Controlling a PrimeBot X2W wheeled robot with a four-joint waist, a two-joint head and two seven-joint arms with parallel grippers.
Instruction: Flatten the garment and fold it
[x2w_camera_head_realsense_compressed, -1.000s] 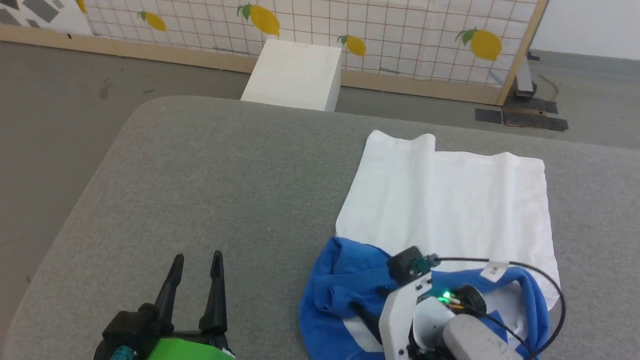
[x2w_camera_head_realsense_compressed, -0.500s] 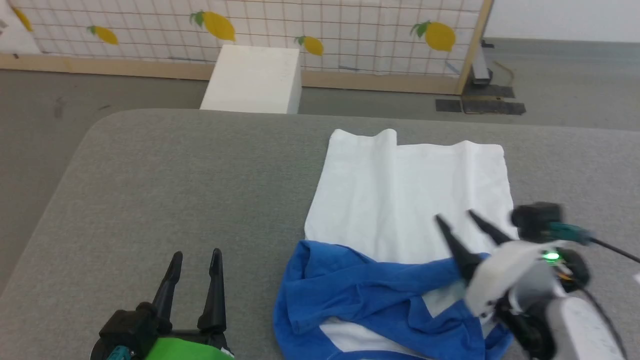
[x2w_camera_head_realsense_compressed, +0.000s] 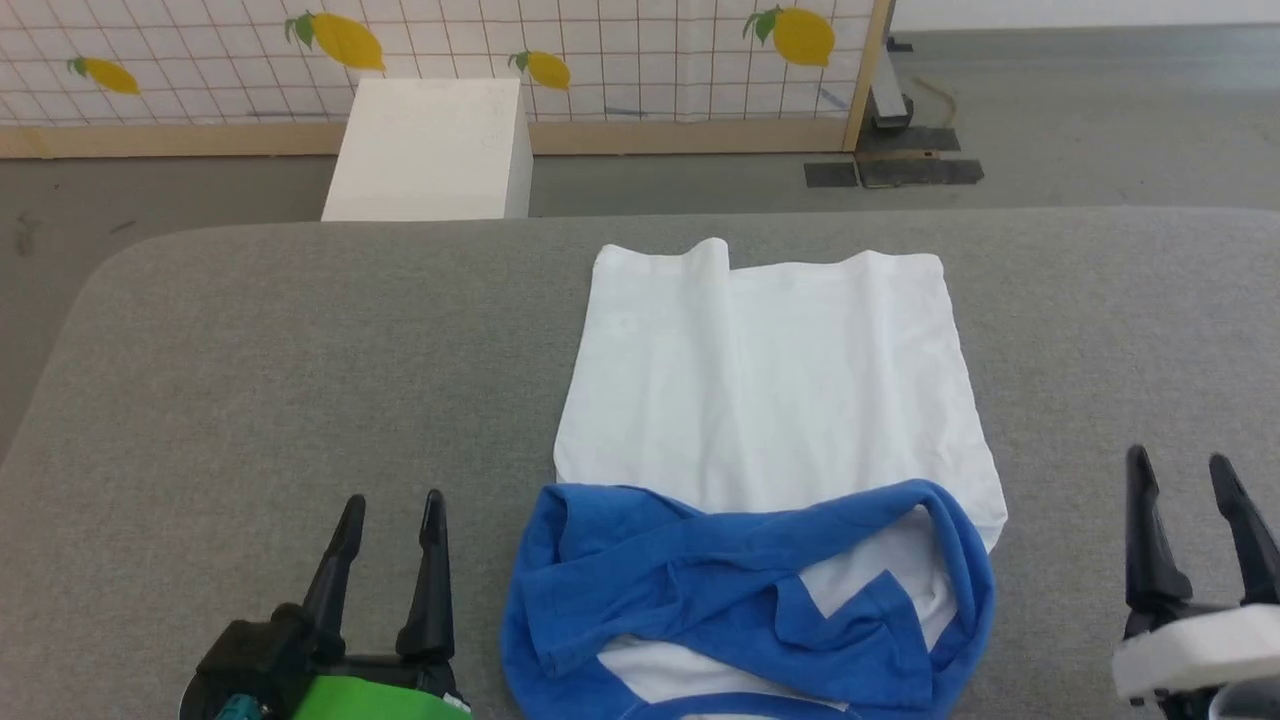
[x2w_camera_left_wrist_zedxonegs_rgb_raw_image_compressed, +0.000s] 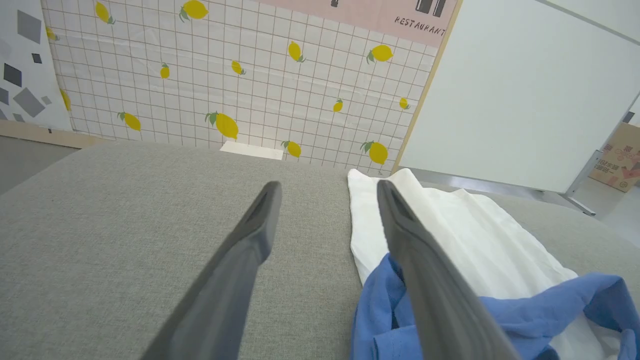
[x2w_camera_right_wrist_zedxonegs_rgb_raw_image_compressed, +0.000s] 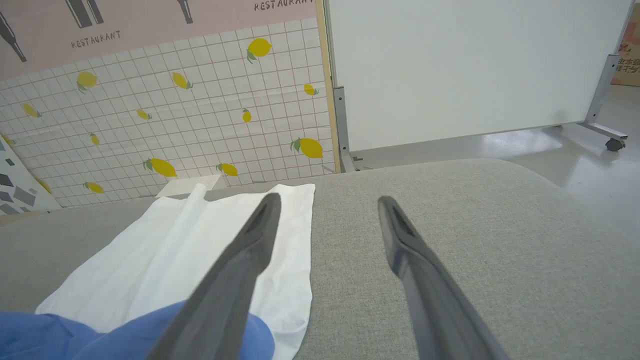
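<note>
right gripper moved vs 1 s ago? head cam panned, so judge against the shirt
Yes. The right gripper was over the blue end of the garment; now it is open and off to the garment's right side, above bare table.

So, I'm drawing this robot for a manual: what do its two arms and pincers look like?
Each has two long black fingers that taper to narrow tips and rise from a black base. The left pincer is backed by a bright green housing with a small teal connector beside it. The right pincer is backed by a smooth, rounded white shell.
</note>
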